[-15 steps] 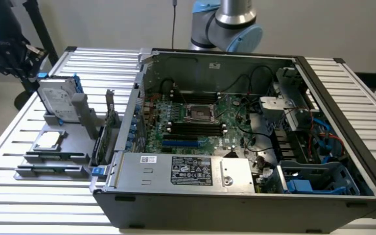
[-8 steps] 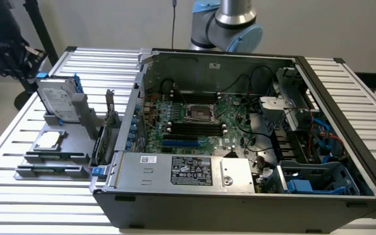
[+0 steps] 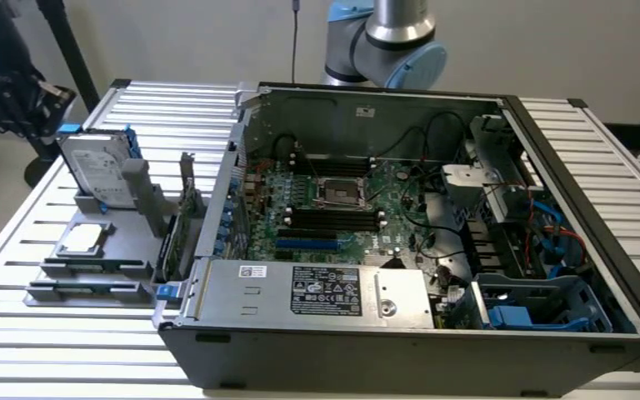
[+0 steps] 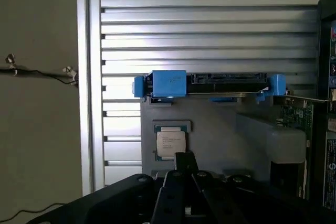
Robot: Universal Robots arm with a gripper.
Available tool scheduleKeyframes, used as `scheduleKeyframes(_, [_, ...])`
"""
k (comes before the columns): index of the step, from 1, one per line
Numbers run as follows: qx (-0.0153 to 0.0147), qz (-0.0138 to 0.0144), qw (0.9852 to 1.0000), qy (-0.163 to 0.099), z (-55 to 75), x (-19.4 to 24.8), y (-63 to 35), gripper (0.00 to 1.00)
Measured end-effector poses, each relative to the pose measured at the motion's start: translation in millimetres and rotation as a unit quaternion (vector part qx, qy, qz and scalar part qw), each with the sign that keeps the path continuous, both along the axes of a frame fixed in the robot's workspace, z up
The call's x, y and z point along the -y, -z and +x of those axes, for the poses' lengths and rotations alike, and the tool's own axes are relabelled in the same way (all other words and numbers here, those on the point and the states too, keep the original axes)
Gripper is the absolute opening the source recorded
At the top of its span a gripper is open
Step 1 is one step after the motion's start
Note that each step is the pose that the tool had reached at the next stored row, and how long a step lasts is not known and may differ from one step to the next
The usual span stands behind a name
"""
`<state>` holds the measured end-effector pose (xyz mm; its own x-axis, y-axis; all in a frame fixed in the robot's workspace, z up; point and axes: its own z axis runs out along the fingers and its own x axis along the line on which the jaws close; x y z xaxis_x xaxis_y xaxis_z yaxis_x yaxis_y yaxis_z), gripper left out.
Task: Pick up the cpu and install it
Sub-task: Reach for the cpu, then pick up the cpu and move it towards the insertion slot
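Observation:
The cpu [image 3: 84, 239] is a small silver square chip lying flat in a pocket of the grey holder [image 3: 76, 268], on the exterior view's left beside the open computer case. In the wrist view the cpu [image 4: 170, 144] sits just beyond my gripper [image 4: 185, 157]. The gripper's dark fingers are pressed together, shut on nothing and hovering above the chip without touching it. The motherboard's bare cpu socket [image 3: 339, 193] sits in the middle of the case. Part of the arm [image 3: 392, 42] rises behind the case.
A silver hard drive in a blue frame [image 3: 100, 171] stands upright in the holder behind the cpu, seen edge-on as hard drive [image 4: 210, 83] in the wrist view. An expansion card [image 3: 183, 218] stands between the holder and the case wall. The slatted metal table [image 3: 31, 333] surrounds everything.

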<state>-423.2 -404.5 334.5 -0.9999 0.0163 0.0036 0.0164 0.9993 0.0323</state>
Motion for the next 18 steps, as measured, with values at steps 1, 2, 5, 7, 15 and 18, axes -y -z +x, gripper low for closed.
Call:
scheduleKeyframes(1, [-0.0005, -0.0010, 1.0000, -0.001, -0.6, 0.0, 0.2, 0.11])
scheduleKeyframes(2, [-0.0010, -0.0020, 1.0000, -0.002, -1.2, 0.0, 0.4, 0.11])
scheduleKeyframes(5, [-0.0022, -0.0053, 1.0000, -0.006, -3.4, 0.0, 1.2, 0.11])
scheduleKeyframes(7, [-0.0033, -0.0070, 0.9999, -0.009, -4.1, 0.0, 1.4, 0.11])
scheduleKeyframes(15, [-0.0032, -0.0070, 0.9999, -0.009, -4.1, 0.0, 1.5, 0.11])
scheduleKeyframes(18, [-0.0033, -0.0070, 0.9999, -0.009, -4.1, 0.0, 1.5, 0.11])
